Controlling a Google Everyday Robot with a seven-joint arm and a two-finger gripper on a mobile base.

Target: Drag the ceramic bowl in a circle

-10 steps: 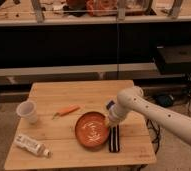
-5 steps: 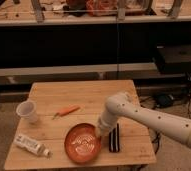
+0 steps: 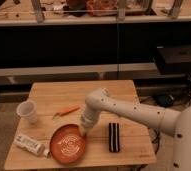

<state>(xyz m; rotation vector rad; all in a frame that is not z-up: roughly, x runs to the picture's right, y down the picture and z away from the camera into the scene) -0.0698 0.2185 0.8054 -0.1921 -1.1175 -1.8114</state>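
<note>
**Mid-drag, bowl at the table's front-left**

Evidently the gripper [image 3: 84, 133] presses at the upper-right rim of the ceramic bowl [image 3: 68, 144]; its grip cannot be told. The bowl sits just beside a white tube [image 3: 30, 145], so the arc should next curve away from it.

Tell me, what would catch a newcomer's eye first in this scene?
Most likely the big white robot arm reaching in from the right, its gripper pressed down at the right rim of the orange-brown ceramic bowl near the front edge of the wooden table. Around it lie smaller things: a white cup at the left, an orange tool mid-table, a white tube at front left and a black block to the right.
</note>
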